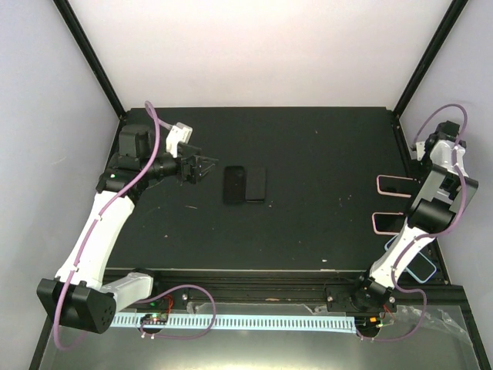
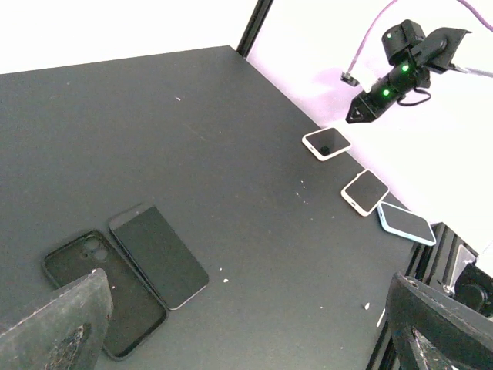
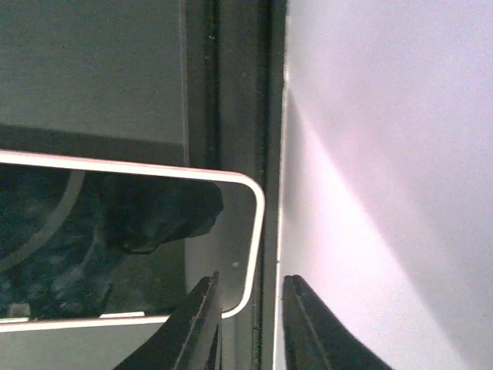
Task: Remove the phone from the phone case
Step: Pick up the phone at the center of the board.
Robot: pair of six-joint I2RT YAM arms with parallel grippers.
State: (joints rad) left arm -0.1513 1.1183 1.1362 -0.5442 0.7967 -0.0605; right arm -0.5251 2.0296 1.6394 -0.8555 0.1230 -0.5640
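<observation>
**Phone** [image 2: 158, 257]: a thin dark slab lying flat with its glossy face up. It sits just beside the phone case [image 2: 131, 308], long edges parallel, on the side away from the left gripper [image 1: 206, 169]. I cannot tell whether the two touch. I judge the phone already free of the case, which lies open with its camera cut-out showing.

**Handling, as I judge it:** the phone is rigid, dense for its size and slick on the glass, and it sits low on the table [image 1: 323, 154]. If I move it, I would pinch across its short width at mid-length, on the side rails rather than the faces. The case looks light and pliable and is likely to skid or flex under a push.

**Left gripper:** near the case, on the side away from the phone, jaws spread wide with nothing between them.

**Right gripper** [image 3: 248, 285]: well apart from the case at the table's right edge. Its fingers are drawn to a narrow gap and hold nothing, above the corner of a pink-rimmed handset [image 3: 115, 247]. Two further handsets [image 2: 365, 191] lie along that edge.
</observation>
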